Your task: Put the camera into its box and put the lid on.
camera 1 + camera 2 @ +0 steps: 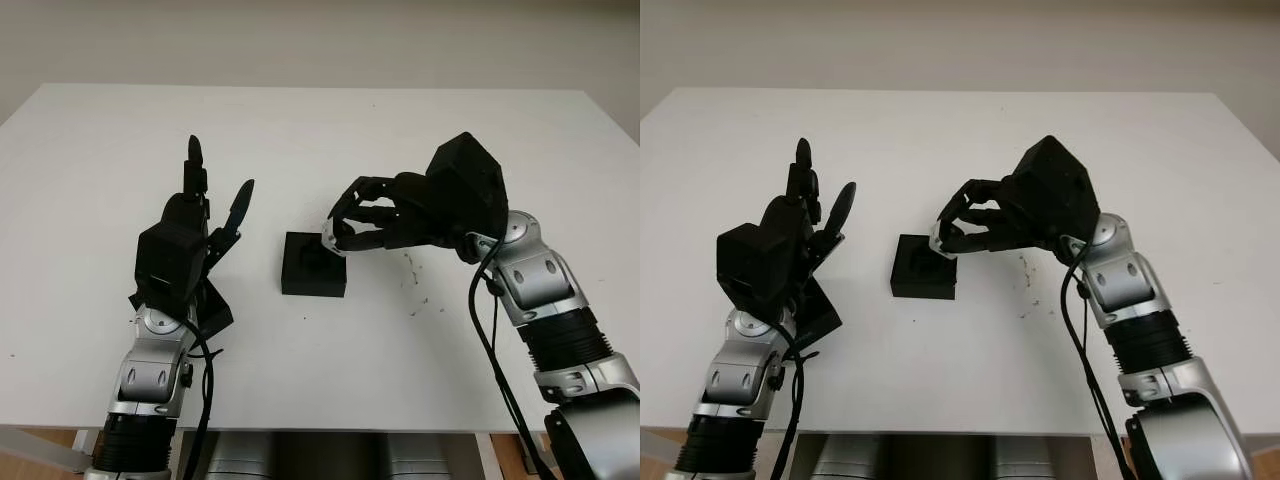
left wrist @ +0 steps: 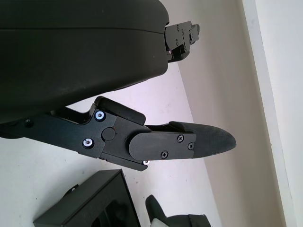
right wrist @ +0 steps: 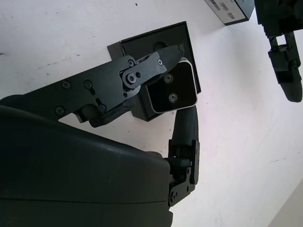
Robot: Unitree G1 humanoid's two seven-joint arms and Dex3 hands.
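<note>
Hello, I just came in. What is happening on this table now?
The right hand holds a small silver camera in its fingers just above the open black box in the middle of the white table; the camera is not yet inside. The left hand is open, raised above the table to the left of the box. The black lid lies partly hidden beneath the left arm, so the box is still uncovered.
</note>
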